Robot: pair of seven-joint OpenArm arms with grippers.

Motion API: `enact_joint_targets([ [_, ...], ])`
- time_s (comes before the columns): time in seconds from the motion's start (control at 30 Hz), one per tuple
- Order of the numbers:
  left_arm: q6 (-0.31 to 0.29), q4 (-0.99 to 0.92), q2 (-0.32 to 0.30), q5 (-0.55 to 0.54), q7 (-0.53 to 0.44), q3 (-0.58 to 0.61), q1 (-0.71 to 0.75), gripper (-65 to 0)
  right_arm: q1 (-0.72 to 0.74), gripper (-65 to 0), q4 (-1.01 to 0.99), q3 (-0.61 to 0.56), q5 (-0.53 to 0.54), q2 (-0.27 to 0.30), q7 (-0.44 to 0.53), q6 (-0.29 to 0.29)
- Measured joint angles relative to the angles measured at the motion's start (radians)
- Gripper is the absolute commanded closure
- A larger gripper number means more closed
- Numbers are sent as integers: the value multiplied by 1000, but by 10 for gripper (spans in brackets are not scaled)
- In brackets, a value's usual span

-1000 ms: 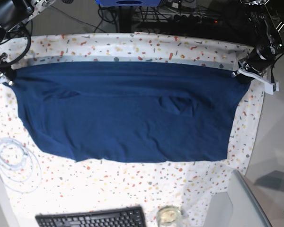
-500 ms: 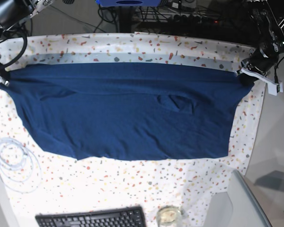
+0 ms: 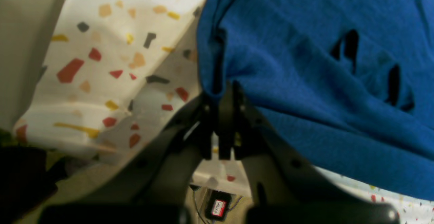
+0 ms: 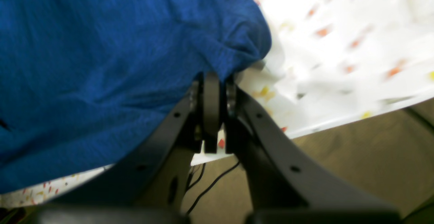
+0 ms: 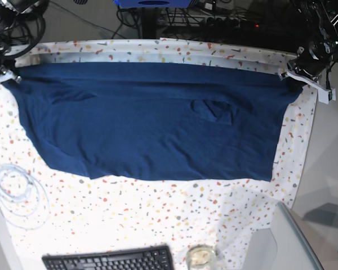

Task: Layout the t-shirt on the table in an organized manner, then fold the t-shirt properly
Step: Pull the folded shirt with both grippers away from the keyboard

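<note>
- A dark navy t-shirt lies spread wide across the speckled bench, stretched between two robot arms at the bench's far edge.
- The left gripper has its jaws pressed together on a bunched corner of the t-shirt, at the far corner of the bench on the base view's right.
- The right gripper likewise has its jaws clamped tight on the opposite corner of the t-shirt, at the bench's far corner on the base view's left.
- The t-shirt's far edge runs nearly straight along the bench's far side; its near edge falls about midway across the bench, uneven toward the right gripper's side.
- A small puckered fold sits in the t-shirt, nearer the left gripper.
- Nearer the camera than the t-shirt, a coiled white cable rests on the bench, with a black keyboard and a small glass jar at the bench's near edge.
</note>
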Motion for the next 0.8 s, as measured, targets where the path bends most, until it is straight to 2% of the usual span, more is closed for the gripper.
enact_joint_targets([
  [0.2, 0, -42, 3, 3, 1, 0, 3, 0, -2, -3, -90, 0, -5, 2, 50, 0],
  [0.63, 3, -43, 1, 0, 1, 0, 24, 0, -20, -11, -95, 4, -5, 3, 52, -1],
  [0.7, 3, -42, 1, 0, 1, 0, 29, -107, -22, -41, -95, 4, -7, 3, 52, -1],
  [0.8, 4, -40, 0, 4, 1, -1, 37, -301, -20, -174, -95, 5, -7, 3, 53, -1],
])
